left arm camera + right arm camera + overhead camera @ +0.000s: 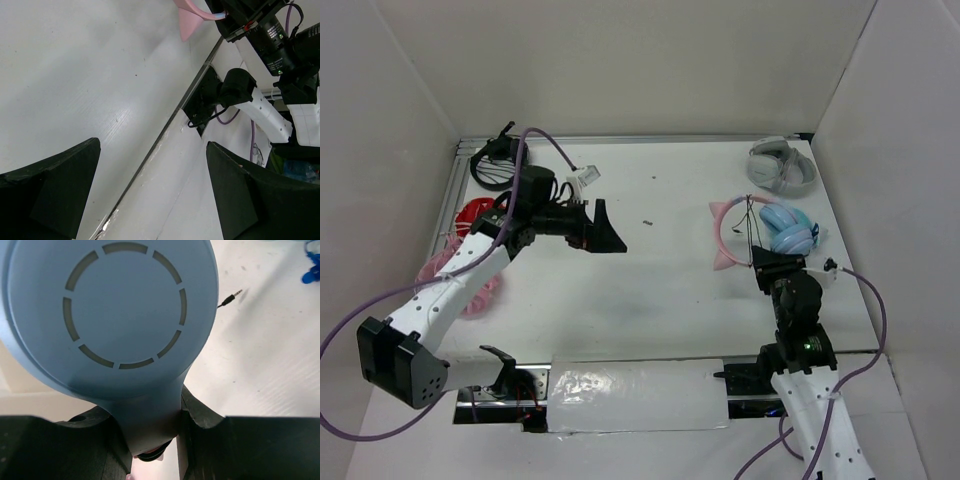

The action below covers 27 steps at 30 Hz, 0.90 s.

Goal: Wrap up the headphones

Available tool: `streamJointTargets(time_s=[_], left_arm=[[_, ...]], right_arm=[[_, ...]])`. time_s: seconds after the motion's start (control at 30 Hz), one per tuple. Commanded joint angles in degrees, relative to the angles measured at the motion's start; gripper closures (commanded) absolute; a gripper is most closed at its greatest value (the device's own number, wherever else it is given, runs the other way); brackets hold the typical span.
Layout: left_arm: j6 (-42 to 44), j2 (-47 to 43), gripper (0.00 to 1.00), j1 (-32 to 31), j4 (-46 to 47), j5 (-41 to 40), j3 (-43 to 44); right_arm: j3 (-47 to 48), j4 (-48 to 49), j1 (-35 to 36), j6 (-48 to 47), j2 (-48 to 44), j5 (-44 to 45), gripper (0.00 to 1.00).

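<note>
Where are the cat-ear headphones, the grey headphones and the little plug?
cat-ear headphones (788, 229): top view, on a blue ear cup.
grey headphones (786, 170): top view, on an ear cup.
plug (229, 299): right wrist view, on its dark body.

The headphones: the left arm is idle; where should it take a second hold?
Probably the pink headband, on its arc, from the side facing the open left gripper: thin and bare there. The right gripper clamps the stem under the blue ear cup.

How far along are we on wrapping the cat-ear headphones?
Done: the right gripper holds the pink-banded, blue-cupped cat-ear headphones, fingers clamped on an ear-cup stem. In hand: nothing else; the left gripper hangs open and empty over the white table. Left: all the wrapping, since the thin dark cable looks unwound, its plug lying loose.
</note>
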Motion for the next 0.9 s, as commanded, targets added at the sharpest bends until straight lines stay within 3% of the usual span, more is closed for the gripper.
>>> streamJointTargets(time_s=[0.0,0.33,0.67,0.87], left_arm=[[-0.61,1.31,0.01,-0.42,3.43,0.84,-0.27],[0.97,6.93,0.01,-0.42,4.48,1.02,0.87],[2.03,10.54,0.01,0.98,5.19,1.63,1.40],[2.55,11.86,0.01,2.74,5.01,1.55,1.57]], right_arm=[[1.02,5.65,-0.35,-0.31,2.81,3.47,1.00],[6.90,22.60,-0.79,-2.86,29.06,6.56,1.00],[17.98,38.60,-1.85,-9.18,55.81,-3.10,1.00],[28.78,42.66,-2.11,-12.70,71.01,-9.52,1.00]])
